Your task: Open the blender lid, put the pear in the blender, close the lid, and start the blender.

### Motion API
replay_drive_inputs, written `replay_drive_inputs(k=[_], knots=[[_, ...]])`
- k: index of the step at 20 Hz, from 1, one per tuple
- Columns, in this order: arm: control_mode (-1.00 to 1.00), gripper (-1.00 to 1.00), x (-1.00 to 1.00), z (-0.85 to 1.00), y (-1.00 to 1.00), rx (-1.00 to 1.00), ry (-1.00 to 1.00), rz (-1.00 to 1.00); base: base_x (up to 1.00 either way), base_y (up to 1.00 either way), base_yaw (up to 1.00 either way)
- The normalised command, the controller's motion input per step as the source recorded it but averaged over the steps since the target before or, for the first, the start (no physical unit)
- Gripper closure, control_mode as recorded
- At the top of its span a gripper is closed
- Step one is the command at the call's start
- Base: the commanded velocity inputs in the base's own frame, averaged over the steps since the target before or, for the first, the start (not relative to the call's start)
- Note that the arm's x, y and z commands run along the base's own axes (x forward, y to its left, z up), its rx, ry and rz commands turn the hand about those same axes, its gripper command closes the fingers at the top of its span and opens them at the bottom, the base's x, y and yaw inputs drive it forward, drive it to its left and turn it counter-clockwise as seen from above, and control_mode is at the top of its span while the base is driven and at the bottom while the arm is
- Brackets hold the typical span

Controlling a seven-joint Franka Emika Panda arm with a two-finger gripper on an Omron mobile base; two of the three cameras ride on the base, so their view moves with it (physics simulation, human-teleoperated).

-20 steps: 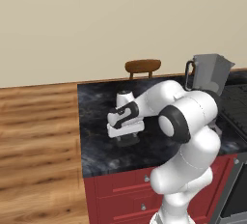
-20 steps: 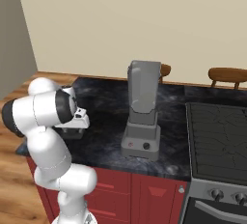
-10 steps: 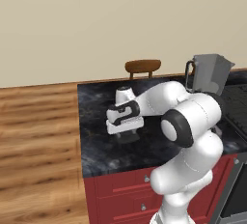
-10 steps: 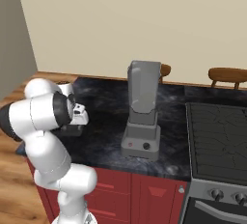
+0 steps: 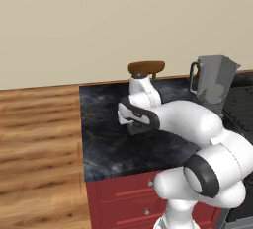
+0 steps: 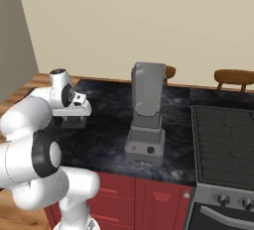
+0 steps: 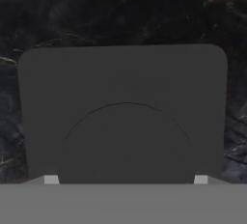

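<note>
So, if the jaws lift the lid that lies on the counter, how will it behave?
The lid looks like a flat, thick square slab with rounded corners, so it is probably stiff and will not roll. Its smooth dark face may be slippery, so a grip across the edges seems safer. Lying flat on the counter, it would likely slide if pushed.

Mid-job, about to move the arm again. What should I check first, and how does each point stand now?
1. Lid off the jar: ok. The lid is under the hand, away from the blender.
2. Gripper centred over the lid: ok.
3. Grip on the lid: cannot tell; the fingertips stand wide apart.
4. Blender upright on the counter: ok.
5. Pear in the jar: cannot tell.
</note>
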Motion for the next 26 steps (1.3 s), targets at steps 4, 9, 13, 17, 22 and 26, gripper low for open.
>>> replay_drive_inputs(k=[4, 9, 13, 17, 22, 26], knots=[[-1.0, 1.0, -0.2, 1.0, -0.51, 0.0, -0.17, 0.0, 0.0, 0.0, 0.0], [-1.0, 1.0, -0.04, 1.0, -0.51, 0.0, -0.14, 0.0, 0.0, 0.0, 0.0], [-1.0, 1.0, 0.0, 1.0, -0.45, 0.0, -0.12, 0.0, 0.0, 0.0, 0.0], [-1.0, 1.0, 0.0, 1.0, -0.33, 0.0, -0.12, 0.0, 0.0, 0.0, 0.0], [-1.0, 1.0, 0.0, 1.0, -0.27, 0.0, -0.1, 0.0, 0.0, 0.0, 0.0], [-1.0, 1.0, 0.0, 0.93, -0.28, 0.0, -0.08, -0.03, 0.0, 0.0, 0.0]])
